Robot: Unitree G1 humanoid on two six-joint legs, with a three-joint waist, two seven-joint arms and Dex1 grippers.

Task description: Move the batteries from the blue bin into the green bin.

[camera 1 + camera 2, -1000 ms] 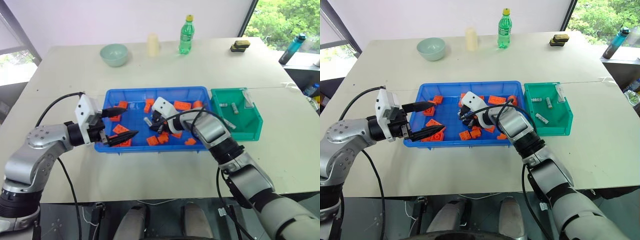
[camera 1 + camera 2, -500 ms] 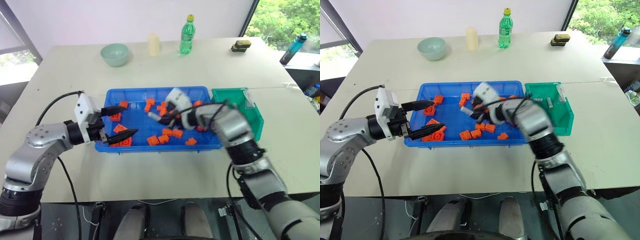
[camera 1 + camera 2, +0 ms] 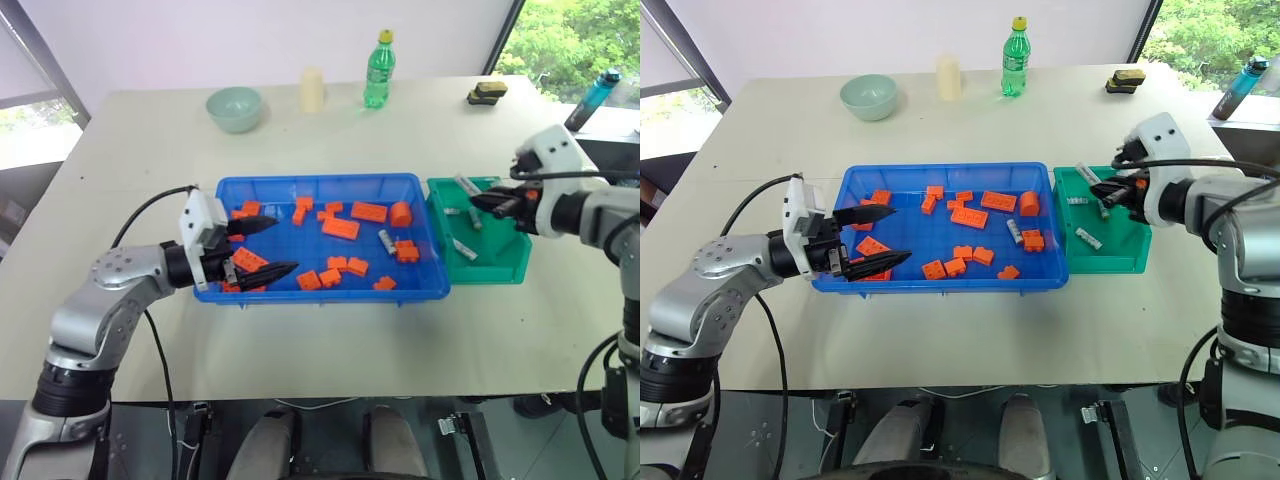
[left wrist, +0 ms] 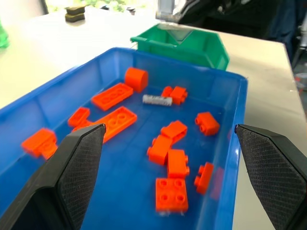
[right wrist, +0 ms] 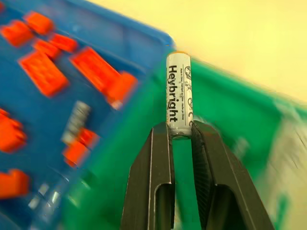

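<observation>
The blue bin (image 3: 320, 181) sits mid-table, strewn with orange bricks (image 3: 341, 228). One silver battery (image 3: 386, 241) lies in its right half among them and also shows in the left wrist view as the battery (image 4: 157, 99). At its right end stands the green bin (image 3: 500, 268), with a few batteries (image 3: 463, 249) on its floor. My right gripper (image 3: 478, 200) hovers over the green bin, shut on a battery (image 5: 178, 93) that sticks out past its fingertips. My left gripper (image 3: 255, 247) is open and level over the blue bin's left end, holding nothing.
At the table's far side stand a pale green bowl (image 3: 233, 108), a cream cylinder (image 3: 312, 90), a green bottle (image 3: 377, 68) and a yellow-and-black sponge (image 3: 487, 92). A teal flask (image 3: 588, 97) stands beyond the right edge.
My right gripper lifted out of the blue bin's middle and swung right to above the green bin, carrying the battery. The left gripper edged slightly right.
</observation>
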